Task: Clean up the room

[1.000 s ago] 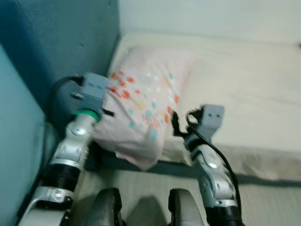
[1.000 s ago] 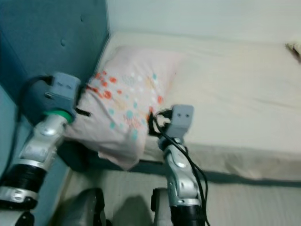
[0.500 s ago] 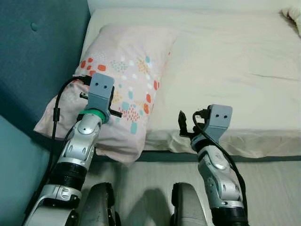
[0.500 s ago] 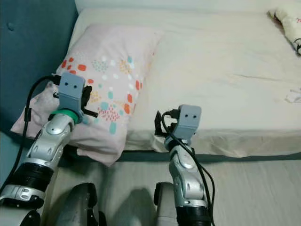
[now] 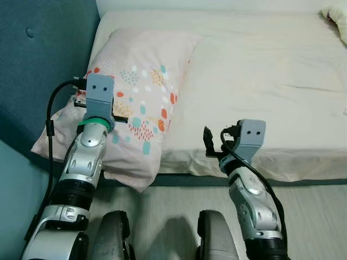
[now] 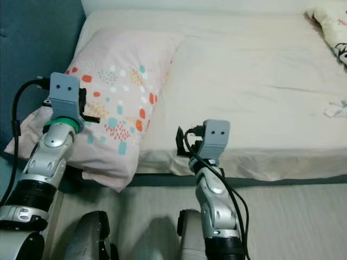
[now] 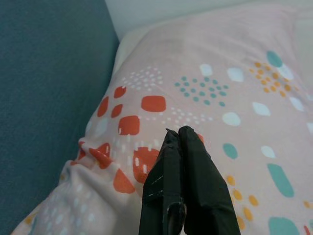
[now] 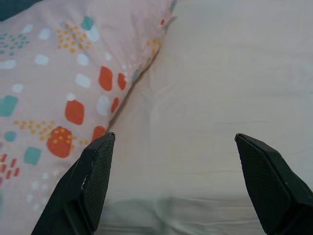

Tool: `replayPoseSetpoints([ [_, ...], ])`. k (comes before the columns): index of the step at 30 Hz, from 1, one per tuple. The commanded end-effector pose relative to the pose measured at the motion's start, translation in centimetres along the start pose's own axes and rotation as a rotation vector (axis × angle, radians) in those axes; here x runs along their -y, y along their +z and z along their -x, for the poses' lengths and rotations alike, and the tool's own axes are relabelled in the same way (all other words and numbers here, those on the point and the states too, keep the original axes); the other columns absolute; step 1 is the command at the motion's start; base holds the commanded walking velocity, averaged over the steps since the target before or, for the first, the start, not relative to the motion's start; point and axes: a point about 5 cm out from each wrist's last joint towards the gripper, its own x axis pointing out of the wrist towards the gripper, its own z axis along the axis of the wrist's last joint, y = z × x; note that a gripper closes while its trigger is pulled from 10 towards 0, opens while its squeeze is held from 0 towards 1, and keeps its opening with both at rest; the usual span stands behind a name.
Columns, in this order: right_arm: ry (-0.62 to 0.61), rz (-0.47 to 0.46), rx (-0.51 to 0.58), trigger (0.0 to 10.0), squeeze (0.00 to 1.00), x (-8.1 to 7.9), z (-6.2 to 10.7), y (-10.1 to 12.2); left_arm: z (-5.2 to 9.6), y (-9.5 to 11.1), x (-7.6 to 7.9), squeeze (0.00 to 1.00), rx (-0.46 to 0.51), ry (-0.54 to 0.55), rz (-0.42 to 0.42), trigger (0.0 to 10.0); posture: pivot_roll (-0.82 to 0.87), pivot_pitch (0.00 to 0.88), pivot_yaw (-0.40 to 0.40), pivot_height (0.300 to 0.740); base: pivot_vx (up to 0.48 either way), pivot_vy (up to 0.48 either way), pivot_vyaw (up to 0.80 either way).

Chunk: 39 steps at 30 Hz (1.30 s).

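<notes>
Bedroom corner: cream-sheeted bed [image 5: 271, 81] running along a white wall, teal padded headboard [image 5: 38, 59] at its left end, pale wood-look floor [image 5: 303, 216] in front.

Pillow [image 5: 138, 86] — pink, printed with orange, teal and white dots and patches. Lies at the head of the bed against the headboard; its near corner droops over the mattress edge toward the floor. Cloth bunched and creased at the headboard-side corner.

Left gripper [image 7: 180, 142] — over the headboard-side part of the pillow, fingers pressed flat together with nothing visible between them. Cannot tell whether the tips touch the cloth. Grey camera block and green collar of the wrist sit above the pillow's near left edge; black cable loops off the arm beside the headboard.

Right gripper [image 8: 176, 169] — fingers spread wide, holding nothing. Sits at the front edge of the mattress, just beside the pillow's right edge, pointing along the bare sheet. Pillow border and sheet both lie ahead of the gap.

Far right end of bed: a crumpled cream cloth with small print [image 6: 328, 21], and a small white scrap [image 6: 336, 108] on the sheet nearer the front edge.
</notes>
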Motion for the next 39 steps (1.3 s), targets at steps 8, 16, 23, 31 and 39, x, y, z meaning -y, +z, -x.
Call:
replayPoseSetpoints([
  [8, 0.004, -0.01, -0.014, 10.0, 0.0, -0.3, 0.2, -0.6, 0.7, -0.7, 1.3, 0.0, -0.008, -0.076, 0.018, 10.0, -0.04, 0.081, 0.054, 0.591, 0.0, 0.0, 0.0],
  [16, -0.018, -0.017, 0.026, 10.0, 0.0, 0.1, 0.1, 0.0, 0.9, -0.7, 1.9, 0.0, -0.004, -0.104, 0.028, 10.0, -0.04, 0.08, 0.055, 0.614, 0.0, 0.0, 0.0],
  [23, -0.031, -0.006, 0.026, 10.0, 0.0, 0.4, 0.0, 0.1, 1.0, -0.8, 2.6, 0.0, -0.004, -0.129, 0.036, 10.0, -0.04, 0.079, 0.053, 0.634, 0.0, 0.0, 0.0],
  [31, -0.032, -0.01, 0.02, 10.0, 0.0, 0.4, 0.2, -0.1, 1.2, -0.8, 3.1, 0.0, -0.008, -0.15, 0.041, 10.0, -0.04, 0.075, 0.052, 0.664, 0.0, 0.0, 0.0],
  [39, -0.032, -0.01, 0.02, 10.0, 0.0, 0.4, 0.1, -0.2, 1.3, -0.6, 3.5, 0.0, -0.002, -0.171, 0.049, 10.0, -0.04, 0.072, 0.051, 0.689, 0.0, 0.0, 0.0],
])
